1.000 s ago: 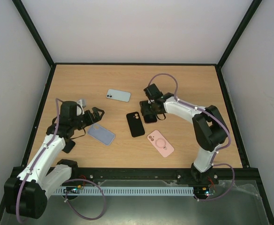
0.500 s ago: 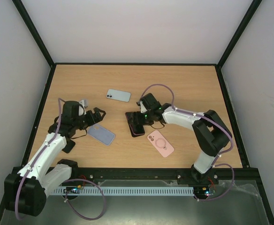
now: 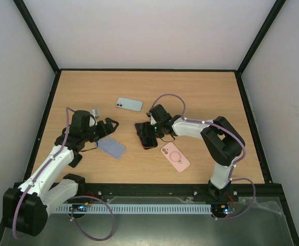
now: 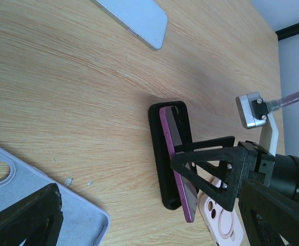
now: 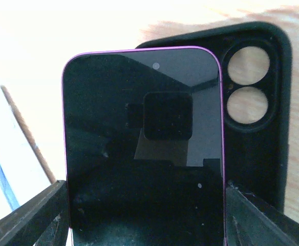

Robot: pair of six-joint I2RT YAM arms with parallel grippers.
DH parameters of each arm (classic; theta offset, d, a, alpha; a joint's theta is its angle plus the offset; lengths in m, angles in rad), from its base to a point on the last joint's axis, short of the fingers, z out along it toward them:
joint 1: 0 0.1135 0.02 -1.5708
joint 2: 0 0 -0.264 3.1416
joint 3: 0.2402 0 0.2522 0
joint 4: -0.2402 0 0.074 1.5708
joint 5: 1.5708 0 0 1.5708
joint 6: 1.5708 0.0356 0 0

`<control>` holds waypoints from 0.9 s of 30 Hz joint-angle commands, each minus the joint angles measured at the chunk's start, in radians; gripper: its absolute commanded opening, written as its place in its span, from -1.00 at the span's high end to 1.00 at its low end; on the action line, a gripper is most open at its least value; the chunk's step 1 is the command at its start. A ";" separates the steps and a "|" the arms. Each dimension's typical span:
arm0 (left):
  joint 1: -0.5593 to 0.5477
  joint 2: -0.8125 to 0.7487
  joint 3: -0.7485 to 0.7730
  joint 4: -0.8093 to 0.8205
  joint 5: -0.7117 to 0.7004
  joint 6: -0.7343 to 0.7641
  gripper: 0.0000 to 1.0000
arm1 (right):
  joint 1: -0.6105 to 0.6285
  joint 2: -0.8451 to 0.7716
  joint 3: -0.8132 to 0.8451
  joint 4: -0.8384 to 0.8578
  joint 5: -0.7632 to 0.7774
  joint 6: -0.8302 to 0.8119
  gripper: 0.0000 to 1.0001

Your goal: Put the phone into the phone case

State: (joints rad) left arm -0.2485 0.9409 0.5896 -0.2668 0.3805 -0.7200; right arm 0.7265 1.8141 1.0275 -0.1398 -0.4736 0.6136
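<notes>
Wooden table (image 3: 200,87), white walls rising around it. Right gripper (image 5: 145,218) clamping purple-edged phone (image 5: 144,143) by both long edges, holding it tilted, with lower edge seeming to sit inside black phone case (image 5: 254,148) lying flat mid-table. Left gripper (image 3: 107,127) hovering empty, jaws spread wide, just beside lilac case (image 3: 111,147). Phone looking stiff, thin, glass-faced and slick, so light side-edge squeeze suiting it. Case likely light and rubbery, and likely sliding when pressed; pinning its rim probably helping.
</notes>
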 commanded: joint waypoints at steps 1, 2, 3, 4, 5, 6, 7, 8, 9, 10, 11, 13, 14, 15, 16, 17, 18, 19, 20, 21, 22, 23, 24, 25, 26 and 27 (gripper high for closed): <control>-0.007 0.010 0.021 0.019 -0.004 -0.010 -0.85 | -0.002 0.038 0.008 0.032 0.040 -0.016 0.03; -0.009 0.012 0.021 0.018 -0.006 -0.008 -0.84 | -0.002 0.041 0.007 0.031 0.048 -0.018 0.02; -0.009 0.016 0.021 0.018 -0.008 -0.008 -0.83 | -0.002 0.042 0.006 0.028 0.062 -0.019 0.03; -0.010 0.020 0.022 0.018 -0.011 -0.005 -0.82 | -0.002 0.039 0.004 0.030 0.078 -0.020 0.03; -0.010 0.022 0.022 0.018 -0.014 -0.004 -0.82 | -0.002 0.037 0.000 0.033 0.101 -0.020 0.02; -0.011 0.024 0.022 0.019 -0.018 -0.003 -0.82 | -0.002 0.037 -0.004 0.037 0.119 -0.019 0.02; -0.011 0.026 0.022 0.022 -0.019 -0.003 -0.82 | -0.002 0.044 -0.004 0.036 0.129 -0.020 0.02; -0.012 0.027 0.023 0.025 -0.019 -0.004 -0.82 | -0.002 0.053 0.001 0.030 0.133 -0.023 0.01; -0.011 0.029 0.024 0.028 -0.017 -0.004 -0.82 | -0.001 0.062 0.007 0.025 0.132 -0.027 -0.01; -0.012 0.030 0.028 0.029 -0.016 -0.004 -0.82 | -0.002 0.067 0.010 0.024 0.133 -0.030 -0.03; -0.013 0.031 0.030 0.029 -0.017 -0.003 -0.82 | -0.002 0.069 0.013 0.024 0.135 -0.032 -0.04; -0.013 0.035 0.036 0.029 -0.018 0.003 -0.82 | -0.002 0.063 0.013 0.030 0.145 -0.031 -0.04; -0.013 0.039 0.042 0.024 -0.017 0.007 -0.82 | -0.002 0.060 0.014 0.035 0.144 -0.030 -0.04; -0.013 0.043 0.047 0.019 -0.017 0.012 -0.82 | -0.002 0.055 0.015 0.039 0.142 -0.028 -0.04; -0.013 0.046 0.051 0.015 -0.018 0.016 -0.82 | -0.002 0.048 0.014 0.042 0.140 -0.024 -0.04; -0.012 0.047 0.053 0.014 -0.019 0.017 -0.82 | -0.002 0.040 0.014 0.048 0.136 -0.022 -0.04; -0.012 0.050 0.053 0.015 -0.020 0.017 -0.82 | -0.002 0.034 0.012 0.052 0.131 -0.022 -0.04; -0.014 0.052 0.051 0.017 -0.020 0.016 -0.82 | -0.002 0.029 0.011 0.056 0.130 -0.023 -0.04; -0.015 0.053 0.051 0.017 -0.019 0.018 -0.82 | -0.002 0.024 0.009 0.061 0.132 -0.024 -0.04; -0.014 0.054 0.052 0.014 -0.019 0.020 -0.82 | -0.002 0.018 0.004 0.073 0.133 -0.028 -0.04; -0.014 0.055 0.052 0.012 -0.019 0.027 -0.82 | -0.002 0.011 -0.004 0.092 0.135 -0.032 -0.04; -0.014 0.055 0.052 0.010 -0.022 0.028 -0.82 | -0.002 0.006 -0.014 0.107 0.142 -0.033 -0.04; -0.014 0.053 0.051 0.009 -0.024 0.027 -0.82 | -0.002 0.005 -0.020 0.118 0.150 -0.034 -0.04; -0.014 0.053 0.053 0.009 -0.023 0.024 -0.82 | -0.002 0.010 -0.018 0.123 0.152 -0.035 -0.04; -0.014 0.054 0.055 0.009 -0.019 0.023 -0.82 | -0.002 0.019 -0.011 0.124 0.150 -0.035 -0.03; -0.015 0.054 0.058 0.009 -0.017 0.023 -0.82 | -0.001 0.028 -0.006 0.122 0.147 -0.034 -0.03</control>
State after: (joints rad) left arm -0.2592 0.9913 0.6163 -0.2535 0.3626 -0.7097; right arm 0.7269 1.8374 1.0302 -0.0437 -0.3656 0.5945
